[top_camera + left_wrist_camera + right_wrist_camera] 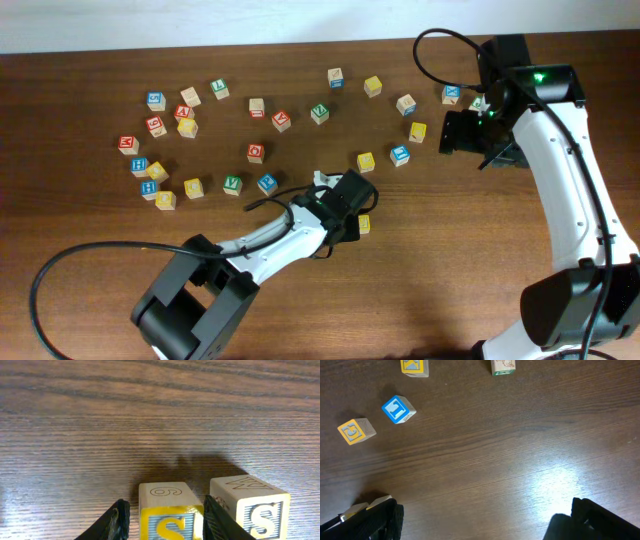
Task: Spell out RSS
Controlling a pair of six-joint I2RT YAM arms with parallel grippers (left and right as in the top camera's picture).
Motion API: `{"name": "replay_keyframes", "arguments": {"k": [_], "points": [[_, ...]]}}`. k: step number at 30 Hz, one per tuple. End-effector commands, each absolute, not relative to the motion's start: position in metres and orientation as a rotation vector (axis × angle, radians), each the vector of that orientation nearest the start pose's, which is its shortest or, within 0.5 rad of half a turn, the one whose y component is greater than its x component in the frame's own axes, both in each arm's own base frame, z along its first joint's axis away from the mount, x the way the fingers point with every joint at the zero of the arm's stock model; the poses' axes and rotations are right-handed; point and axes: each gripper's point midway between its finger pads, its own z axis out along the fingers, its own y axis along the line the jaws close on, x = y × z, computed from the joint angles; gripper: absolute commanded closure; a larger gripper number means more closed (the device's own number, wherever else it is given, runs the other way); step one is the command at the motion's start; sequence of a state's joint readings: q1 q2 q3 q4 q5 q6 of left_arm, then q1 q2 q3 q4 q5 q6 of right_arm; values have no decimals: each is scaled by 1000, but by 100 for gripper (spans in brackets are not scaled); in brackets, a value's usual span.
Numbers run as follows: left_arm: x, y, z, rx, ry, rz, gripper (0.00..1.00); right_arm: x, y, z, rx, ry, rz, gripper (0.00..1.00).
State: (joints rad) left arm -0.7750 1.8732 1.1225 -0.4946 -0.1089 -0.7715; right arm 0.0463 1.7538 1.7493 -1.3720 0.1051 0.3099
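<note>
Left gripper: low over the table, near the middle of the board in the overhead view, jaws astride the yellow S block.
Left jaws: parted. The right finger lies against the block's side; the left finger stands a sliver off it, with wood showing in the gap, so it has no grip on the block.
Yellow S block: sitting flat on the wood between those fingers, its S face toward the wrist camera. From overhead it is hidden by the gripper.
Second S block: just beside the first one on its right, apart from it, outside the jaws, its S in yellow.
Right gripper: up at the far right of the table, fingers spread wide with only bare wood between them.
Near the right gripper: a blue block and a yellow block, both well clear of the fingers.
Other blocks: scattered loosely over the far left and middle; their letters are too small to read.
</note>
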Motion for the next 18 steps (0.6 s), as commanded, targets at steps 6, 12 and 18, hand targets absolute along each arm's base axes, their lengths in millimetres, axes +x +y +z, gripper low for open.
{"name": "replay_keyframes", "arguments": {"k": [6,12,18], "points": [[318,-260,50,-74,2827,-166,47,362,-4,192,394,2901,-120,2],[340,-167,165,-171,2722,-127,43,362,-4,192,394,2901,-120,2],[279,-101,94,-207,3041,29,32,362,-4,192,394,2901,-120,2]]}}
